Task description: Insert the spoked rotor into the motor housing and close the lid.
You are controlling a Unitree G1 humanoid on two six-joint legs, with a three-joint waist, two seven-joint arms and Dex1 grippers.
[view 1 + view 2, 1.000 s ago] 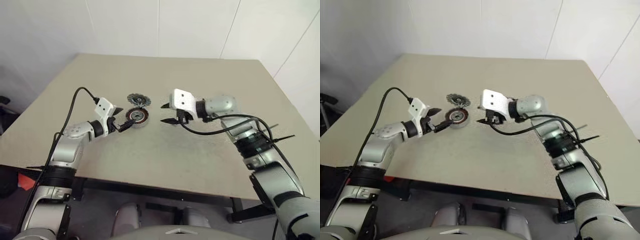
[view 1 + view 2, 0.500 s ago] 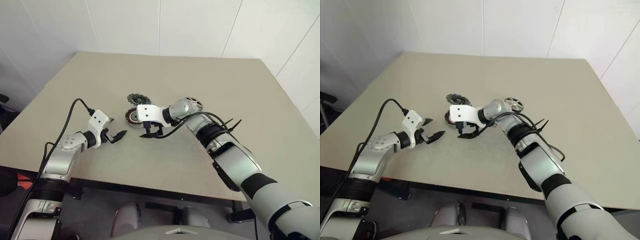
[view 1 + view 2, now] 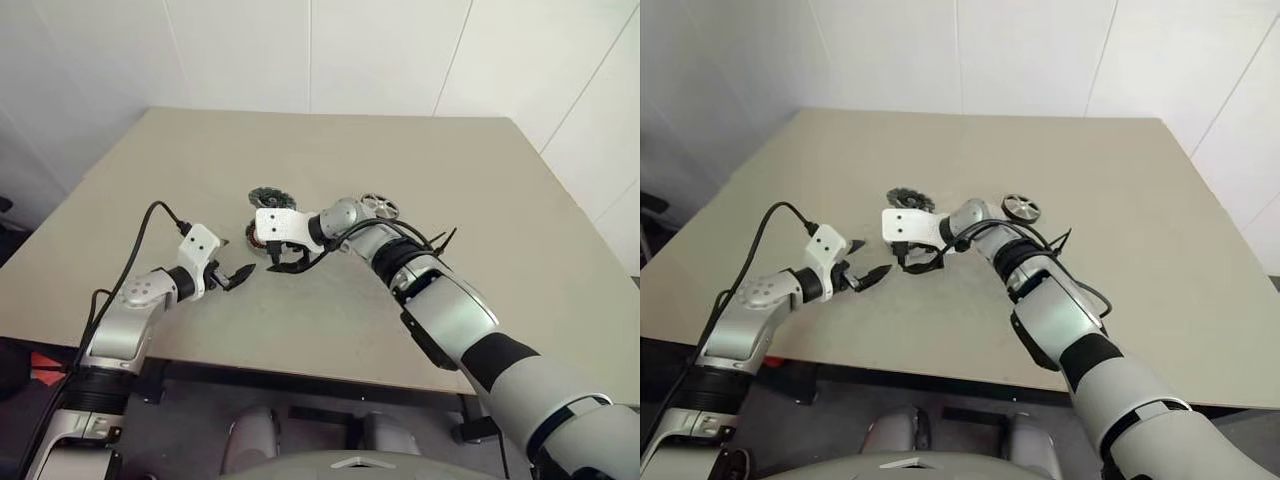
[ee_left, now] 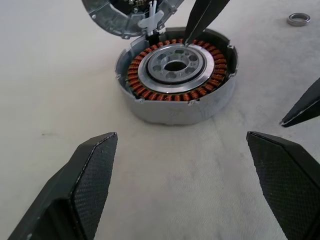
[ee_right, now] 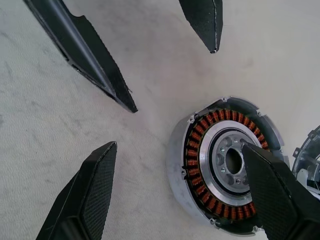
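Observation:
The motor housing [image 4: 175,75], a silver cup with copper windings, sits open on the table. The lid [image 3: 268,196] lies just behind it, toothed face up. The spoked rotor [image 3: 379,206] lies flat on the table to the right, beyond my right forearm. My right gripper [image 3: 285,262] is open and reaches in from the right, tilted down, with one finger [image 5: 272,190] over the housing's centre. My left gripper [image 3: 235,275] is open and empty, a short way in front-left of the housing, pointing at it. Its fingers [image 5: 95,55] appear in the right wrist view.
A tiny metal ring [image 4: 298,19] lies on the table to the right of the housing. The beige table [image 3: 450,160] stretches wide behind and to the right, its front edge near my arms. White walls stand behind it.
My right arm has swung left and down, from right of the housing to right over it, uncovering the rotor behind. My left gripper has drawn back a little from the housing.

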